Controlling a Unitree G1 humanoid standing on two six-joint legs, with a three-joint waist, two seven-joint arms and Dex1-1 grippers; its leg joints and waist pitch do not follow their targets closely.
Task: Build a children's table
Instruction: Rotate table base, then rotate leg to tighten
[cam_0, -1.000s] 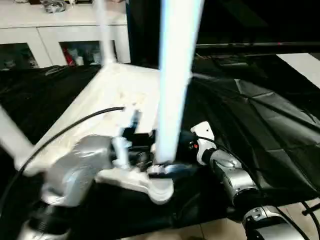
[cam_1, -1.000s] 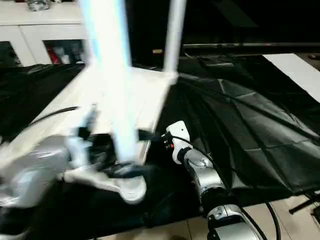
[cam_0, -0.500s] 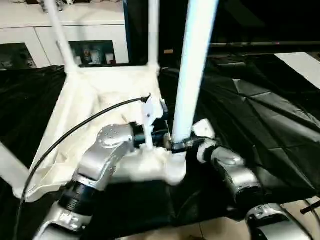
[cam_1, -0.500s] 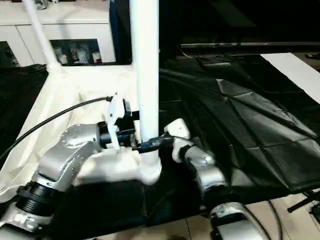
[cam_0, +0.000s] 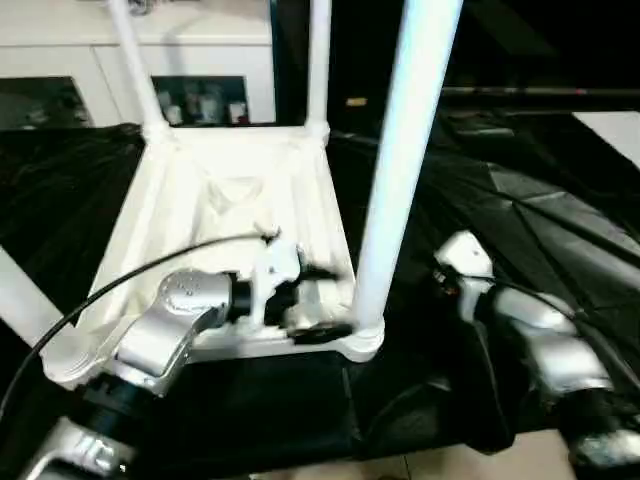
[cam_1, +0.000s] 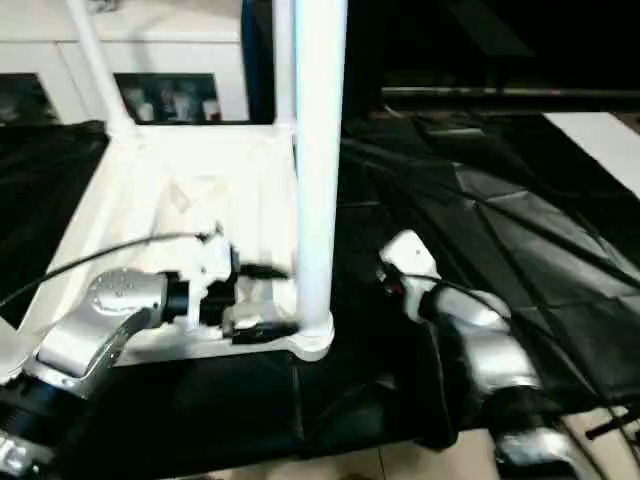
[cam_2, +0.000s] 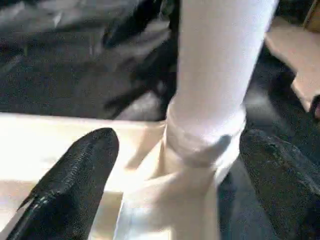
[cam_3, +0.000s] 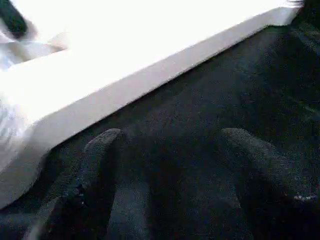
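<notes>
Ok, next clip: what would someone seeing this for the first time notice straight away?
The upside-down children's table on the black-draped work table, its white legs pointing up. The nearest leg stands tall in the near corner socket, and the left tool sits open around its base. The right tool hangs open over the black cloth beside the tabletop's edge.

The children's table (cam_0: 235, 190) lies upside down on the black-draped work table (cam_0: 520, 210) — legs upright. The left gripper (cam_0: 322, 315) sits at the near leg (cam_0: 400, 170), by its corner socket (cam_0: 360, 342). The right arm (cam_0: 520, 320) is moving, apart from the table — white cabinet (cam_0: 60, 70) behind.
</notes>
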